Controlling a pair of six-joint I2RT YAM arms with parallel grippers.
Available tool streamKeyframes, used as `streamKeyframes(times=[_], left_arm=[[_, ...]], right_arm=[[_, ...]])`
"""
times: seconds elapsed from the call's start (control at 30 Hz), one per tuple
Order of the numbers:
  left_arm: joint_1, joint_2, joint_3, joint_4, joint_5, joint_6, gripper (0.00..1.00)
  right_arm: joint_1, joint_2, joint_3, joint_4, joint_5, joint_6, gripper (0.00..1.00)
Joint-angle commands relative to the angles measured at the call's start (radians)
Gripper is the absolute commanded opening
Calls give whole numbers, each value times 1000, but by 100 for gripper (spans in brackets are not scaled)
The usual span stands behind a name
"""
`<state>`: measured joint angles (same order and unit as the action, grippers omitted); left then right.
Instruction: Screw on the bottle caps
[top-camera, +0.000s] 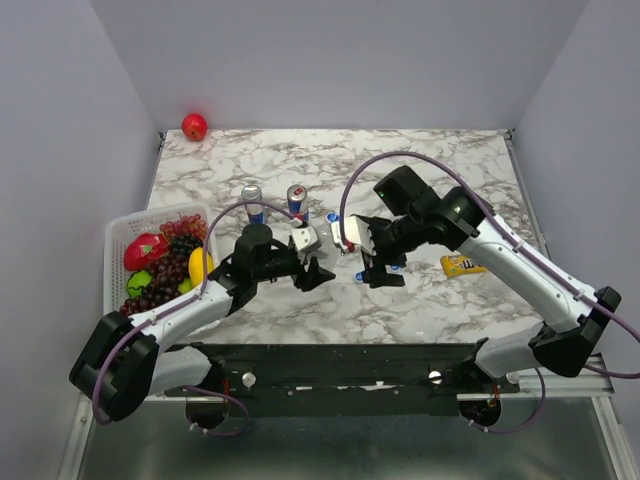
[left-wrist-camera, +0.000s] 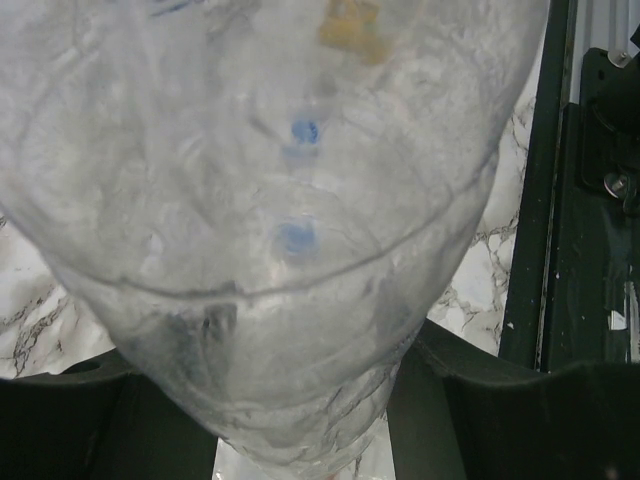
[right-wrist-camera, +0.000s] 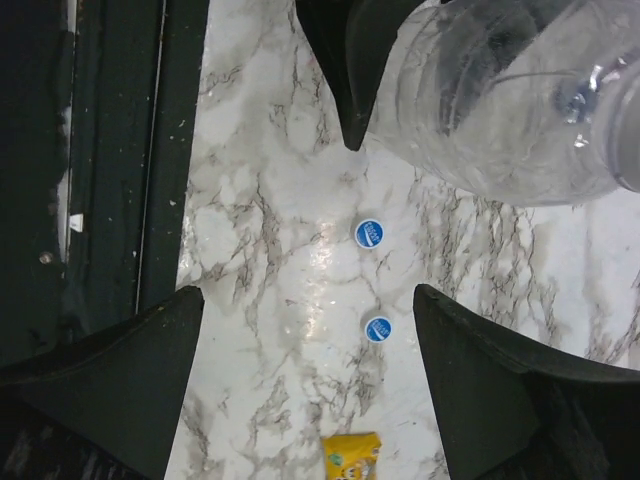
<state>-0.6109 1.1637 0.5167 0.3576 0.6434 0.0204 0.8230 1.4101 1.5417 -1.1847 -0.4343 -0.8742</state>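
A clear plastic bottle fills the left wrist view, and my left gripper is shut on its body. In the top view the bottle is held above the table's middle by the left gripper. Two small blue caps lie flat on the marble. My right gripper hovers open over them, with nothing between its fingers. From above, the right gripper is just right of the bottle. The bottle also shows at the right wrist view's top right.
Two blue-and-silver drink cans stand behind the grippers. A white basket of fruit sits at the left edge. A yellow candy packet lies to the right, and a red apple is at the far left corner.
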Motion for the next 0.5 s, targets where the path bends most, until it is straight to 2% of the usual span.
streamKeyframes(times=[0.0, 0.07, 0.17, 0.27, 0.47], left_arm=[[-10, -12, 2, -52, 28, 134, 0], [-16, -13, 5, -121, 42, 238, 0], [-23, -7, 29, -216, 59, 334, 0], [-33, 2, 63, -275, 67, 369, 0], [-44, 1, 95, -296, 74, 385, 0]], right_arm=[[-48, -30, 99, 19, -12, 144, 92], [-53, 24, 213, 62, -21, 170, 93], [-54, 62, 282, 95, -119, 87, 98], [-38, 58, 233, 135, -184, -35, 100], [31, 62, 175, 80, -161, -241, 100]])
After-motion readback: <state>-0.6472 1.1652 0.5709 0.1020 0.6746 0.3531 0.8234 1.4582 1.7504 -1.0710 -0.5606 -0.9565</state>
